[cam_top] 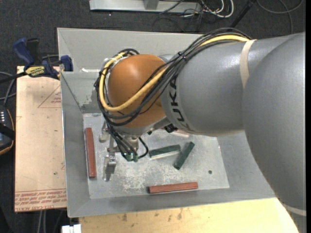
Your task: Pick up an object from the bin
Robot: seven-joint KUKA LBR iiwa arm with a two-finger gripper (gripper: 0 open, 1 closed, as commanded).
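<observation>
The tool (110, 165) hangs low in the bin (75, 178), open or closed I cannot tell, with a long red stick (90, 152) lying flat just beside it, maybe the easiest one to grab.

A dark, speckled carpet floor (29, 13) fills the surroundings. At the top a flat grey metal base (121, 4) rests on it, with a loose tangle of black and white cables (216, 1) just beside. The light is even.

The arm (233, 81) bends over, end effector (111, 165) hanging low.
</observation>
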